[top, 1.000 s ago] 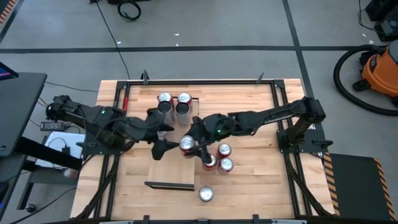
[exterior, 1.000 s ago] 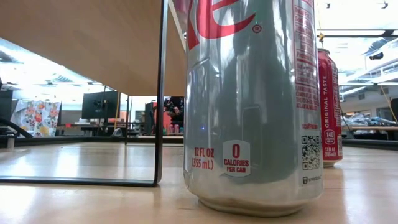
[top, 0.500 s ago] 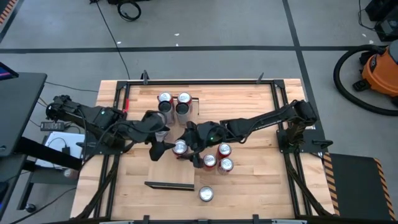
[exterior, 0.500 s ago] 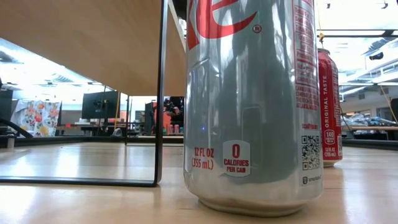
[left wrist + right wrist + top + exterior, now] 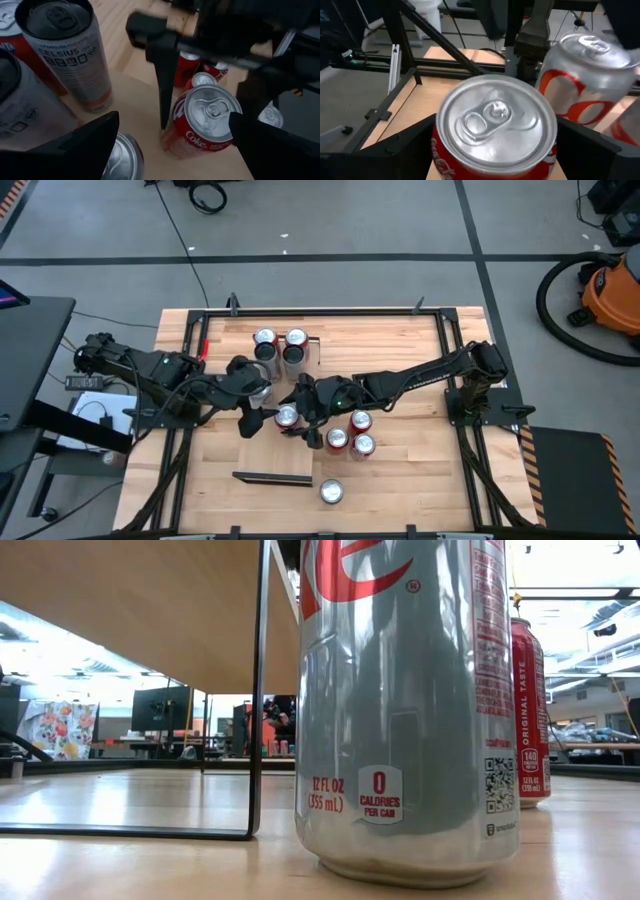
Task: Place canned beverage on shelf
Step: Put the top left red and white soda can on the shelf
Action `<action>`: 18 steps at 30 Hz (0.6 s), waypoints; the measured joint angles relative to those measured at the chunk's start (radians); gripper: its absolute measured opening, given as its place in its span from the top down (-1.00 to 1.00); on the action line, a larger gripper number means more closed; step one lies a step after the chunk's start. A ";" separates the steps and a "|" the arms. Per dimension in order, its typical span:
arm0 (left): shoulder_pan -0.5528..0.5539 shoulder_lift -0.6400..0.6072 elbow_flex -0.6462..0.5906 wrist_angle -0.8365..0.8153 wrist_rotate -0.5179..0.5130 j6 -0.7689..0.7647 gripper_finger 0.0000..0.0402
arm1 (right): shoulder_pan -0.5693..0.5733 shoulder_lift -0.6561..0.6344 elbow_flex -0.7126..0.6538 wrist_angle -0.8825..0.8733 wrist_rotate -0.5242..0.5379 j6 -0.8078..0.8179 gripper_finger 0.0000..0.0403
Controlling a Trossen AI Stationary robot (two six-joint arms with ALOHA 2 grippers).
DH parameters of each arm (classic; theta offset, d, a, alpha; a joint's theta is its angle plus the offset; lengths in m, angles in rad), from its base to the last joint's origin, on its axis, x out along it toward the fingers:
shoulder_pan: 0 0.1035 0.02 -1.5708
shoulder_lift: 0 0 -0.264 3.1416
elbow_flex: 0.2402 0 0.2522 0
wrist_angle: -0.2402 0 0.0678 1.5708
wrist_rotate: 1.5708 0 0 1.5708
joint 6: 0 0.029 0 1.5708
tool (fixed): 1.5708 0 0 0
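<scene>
**Red can moved slightly at the shelf board**

Since a second ago the right arm has moved slightly toward the left arm's side, taking the red cola can [image 5: 287, 417] with it in the middle of the tabletop [image 5: 400, 340]. That can now stands upright on the long pale wooden shelf board [image 5: 145, 125], just beside the left gripper.

From where I stand the right gripper [image 5: 292, 418] straddles the red can, its fingers wide apart on either side of the can's body; in the right wrist view the silver lid fills the space between the two dark fingers, and I cannot tell whether they touch the can. The left gripper [image 5: 250, 420] hangs just beside it with its fingers spread wide, holding nothing.

Farther back on the shelf board stand two tall slim cans [image 5: 280, 340] with pale labels, close together. Three more short cans with silver tops [image 5: 350, 435] sit in a tight group on the tabletop on the right arm's side. One silver diet cola can [image 5: 410, 710] stands alone at the tabletop's near edge, close to the low camera, with a red can [image 5: 530, 710] behind it.
</scene>
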State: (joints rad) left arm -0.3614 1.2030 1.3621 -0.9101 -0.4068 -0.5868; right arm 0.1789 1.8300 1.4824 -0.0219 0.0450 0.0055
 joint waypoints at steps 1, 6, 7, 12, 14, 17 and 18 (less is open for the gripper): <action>0.000 -0.001 0.000 -0.001 -0.001 0.005 -0.94 | -0.001 -0.003 0.010 -0.001 0.002 -0.002 -0.79; 0.005 -0.018 0.000 -0.007 -0.008 0.017 -0.94 | -0.009 -0.047 0.064 -0.031 0.013 -0.025 -0.79; 0.006 -0.022 0.000 -0.007 -0.010 0.022 -0.94 | -0.012 -0.053 0.077 -0.048 0.014 -0.028 -0.79; 0.024 -0.050 0.001 -0.022 -0.015 0.047 -0.94 | -0.019 -0.099 0.108 -0.206 0.011 -0.069 -0.79; 0.028 -0.062 0.000 -0.044 -0.014 0.048 -0.94 | -0.020 -0.122 0.108 -0.282 -0.004 -0.097 -0.79; 0.033 -0.084 0.000 -0.057 -0.015 0.053 -0.94 | -0.020 -0.146 0.108 -0.398 -0.013 -0.123 -0.76; 0.038 -0.091 0.000 -0.064 -0.016 0.057 -0.94 | -0.021 -0.146 0.108 -0.425 -0.024 -0.130 -0.73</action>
State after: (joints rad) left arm -0.3237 1.1122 1.3624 -0.9738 -0.4230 -0.5300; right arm 0.1576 1.6836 1.5906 -0.4467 0.0209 -0.1247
